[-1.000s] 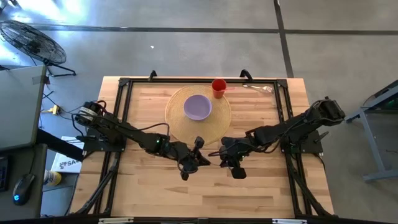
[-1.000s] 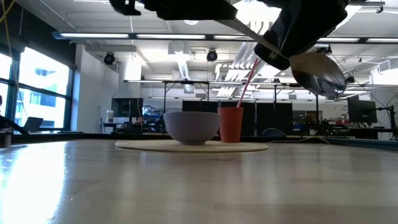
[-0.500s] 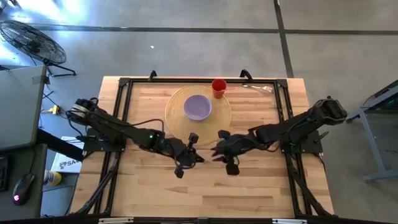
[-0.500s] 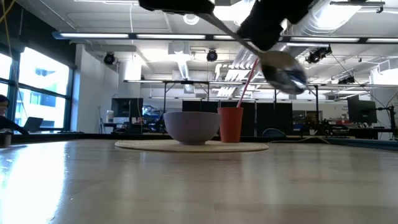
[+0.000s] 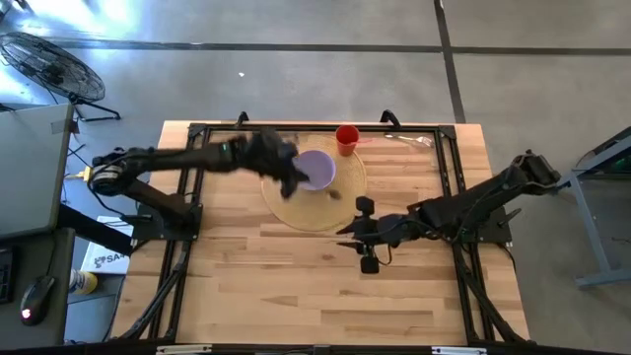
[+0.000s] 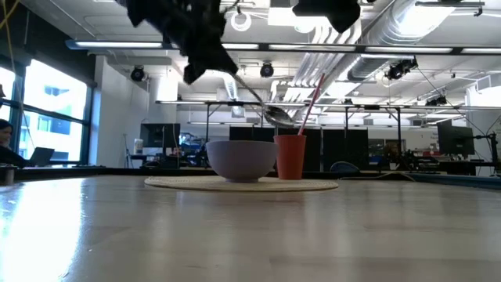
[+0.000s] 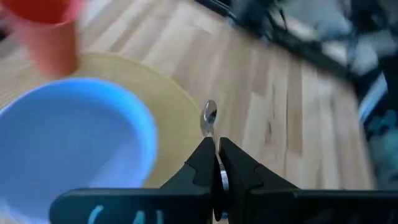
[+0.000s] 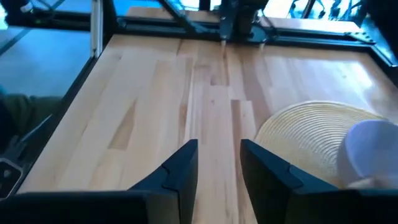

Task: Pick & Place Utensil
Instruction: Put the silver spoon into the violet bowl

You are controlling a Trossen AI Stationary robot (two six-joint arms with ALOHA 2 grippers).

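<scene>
A metal spoon (image 7: 209,118) is in my left gripper (image 7: 217,163), which is shut on it and hovers above the woven placemat (image 5: 345,187), beside the lavender bowl (image 5: 314,170). In the low view the spoon (image 6: 278,116) slants down from the left gripper (image 6: 205,56), with its bowl end above the lavender bowl (image 6: 241,160). A red cup with a straw (image 5: 346,138) stands at the mat's far edge. My right gripper (image 5: 361,235) is open and hangs over bare table just near of the mat; its fingers stand apart in the right wrist view (image 8: 217,163). My left gripper pinches the spoon's handle (image 7: 215,148) between its two fingers. The handle runs forward along the fingers and the spoon's bowl end (image 6: 279,117) sticks out ahead, slanting downward. The spoon is lifted clear of the table and mat.
A black frame (image 5: 197,133) runs around the table's edges. Loose silvery things (image 5: 409,140) lie at the far right corner. Bare wood (image 5: 296,296) stretches across the near half of the table.
My left gripper, shut on the spoon, has risen and swung from the table's middle toward the far edge, ending beside the lavender bowl; the spoon has travelled with it. My right gripper has drawn slightly toward the far edge and stays over the table's middle.
</scene>
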